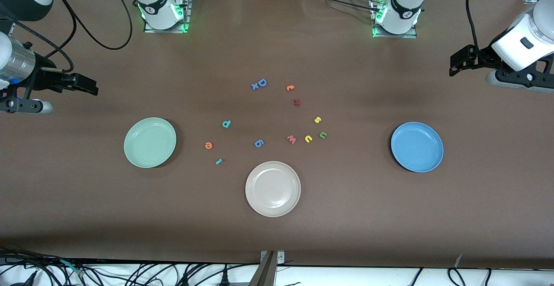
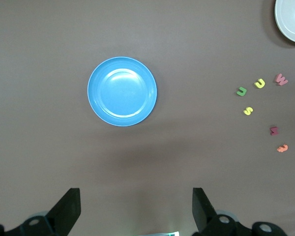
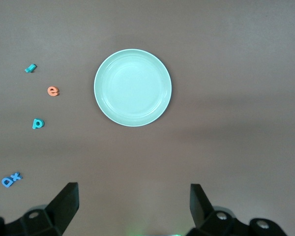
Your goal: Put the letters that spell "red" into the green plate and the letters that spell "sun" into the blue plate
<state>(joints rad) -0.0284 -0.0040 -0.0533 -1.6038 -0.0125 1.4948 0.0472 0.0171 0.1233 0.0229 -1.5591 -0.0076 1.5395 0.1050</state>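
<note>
both grippers (image 2: 136,211) (image 3: 133,209) wait open over table (image 1: 277,234).

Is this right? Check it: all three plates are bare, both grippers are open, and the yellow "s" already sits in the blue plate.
One part is wrong. The yellow "s" is not in the blue plate; it lies on the table beside the other letters, as the front view shows. The rest holds: green plate, beige plate and blue plate are bare, and the left gripper and right gripper are open.
</note>
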